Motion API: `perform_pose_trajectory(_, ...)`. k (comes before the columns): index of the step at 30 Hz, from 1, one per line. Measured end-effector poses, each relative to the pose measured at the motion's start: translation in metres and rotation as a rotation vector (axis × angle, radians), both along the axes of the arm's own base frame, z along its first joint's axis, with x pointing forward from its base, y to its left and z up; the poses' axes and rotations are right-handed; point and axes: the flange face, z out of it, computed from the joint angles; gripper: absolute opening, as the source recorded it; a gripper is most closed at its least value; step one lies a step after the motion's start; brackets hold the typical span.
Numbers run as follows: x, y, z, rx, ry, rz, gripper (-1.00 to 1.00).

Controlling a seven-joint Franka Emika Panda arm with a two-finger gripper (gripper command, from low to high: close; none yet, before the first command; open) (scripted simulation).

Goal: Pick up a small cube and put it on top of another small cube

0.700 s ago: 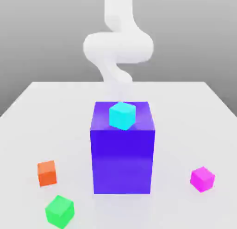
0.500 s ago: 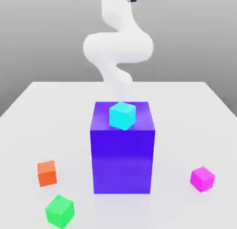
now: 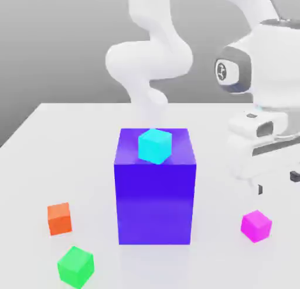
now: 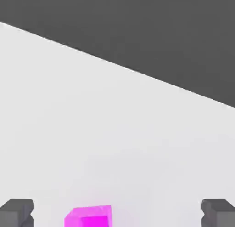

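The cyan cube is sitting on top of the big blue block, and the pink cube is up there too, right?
Not quite. The cyan cube does sit on the big blue block, but the pink cube lies on the table, as the exterior view shows.

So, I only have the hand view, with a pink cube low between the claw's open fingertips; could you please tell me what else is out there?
Observer: A big blue-violet block stands on the table, with a cyan cube on its top.
Operator: Thank you. Are there any other loose cubes?
Observer: Yes, an orange cube and a green cube lie to the exterior view's left of that block.
Operator: And is the claw touching the pink cube?
Observer: No, the claw hangs above the pink cube, clear of it, on the block's other side.
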Motion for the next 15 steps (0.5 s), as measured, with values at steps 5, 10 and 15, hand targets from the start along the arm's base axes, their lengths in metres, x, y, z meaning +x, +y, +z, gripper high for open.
perform_pose_trajectory(5, -0.026, 0.006, -0.073, -0.055, 0.056, 0.033, 0.00)
perform_pose_trajectory(10, -0.028, 0.005, -0.113, -0.056, 0.059, 0.034, -1.00)
perform_pose_trajectory(15, -0.028, 0.005, -0.116, -0.056, 0.058, 0.034, -1.00)
